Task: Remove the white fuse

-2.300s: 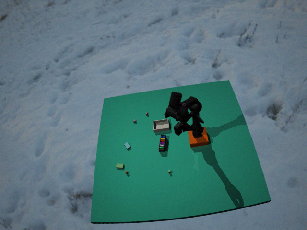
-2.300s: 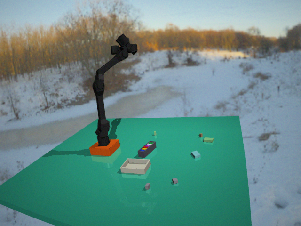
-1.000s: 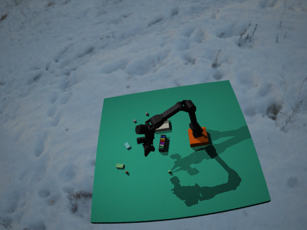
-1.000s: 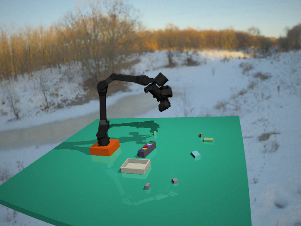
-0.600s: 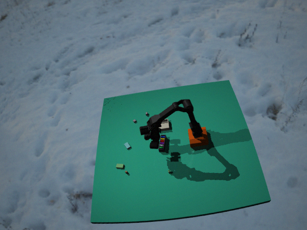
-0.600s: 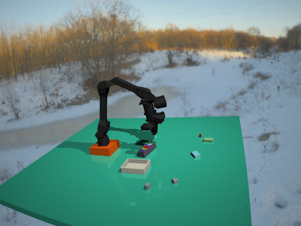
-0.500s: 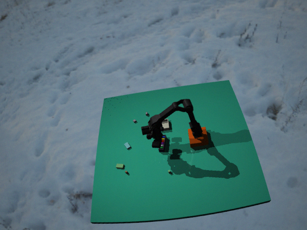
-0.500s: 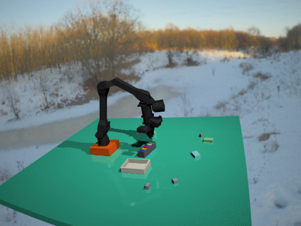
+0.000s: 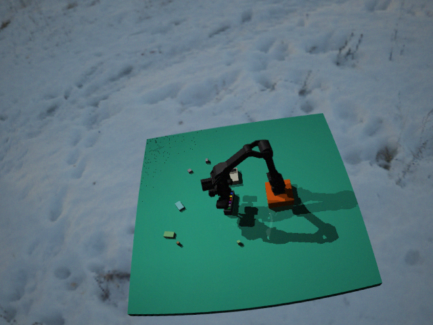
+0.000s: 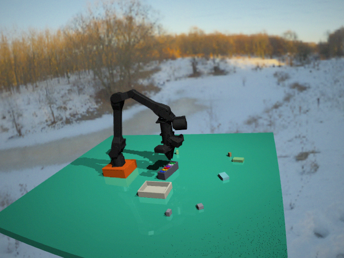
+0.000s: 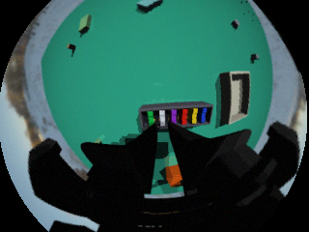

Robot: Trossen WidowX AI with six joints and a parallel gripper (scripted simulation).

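Observation:
The white fuse [image 10: 171, 164] [image 11: 162, 116] stands in the dark fuse block [image 9: 229, 212] [image 10: 166, 174] [image 11: 177, 104], between the green fuse [image 11: 151, 117] and the purple fuse [image 11: 174, 116]. My gripper [image 10: 170, 159] [image 11: 162, 126] points down a little above the block near the white fuse. Its fingers are open by a narrow gap with nothing between them. In the top view the arm hides the fingertips and part of the block. The beige tray [image 9: 234, 176] [image 10: 152, 194] [image 11: 248, 87] is empty and stands beyond the blue-fuse end of the block.
Red [image 11: 184, 116], yellow [image 11: 194, 115] and blue [image 11: 204, 115] fuses stand in the row past the purple one. Small grey blocks [image 10: 168, 212] [image 10: 200, 206] lie beyond the tray. A light blue block [image 10: 223, 176] and a light green block [image 10: 238, 159] lie farther out.

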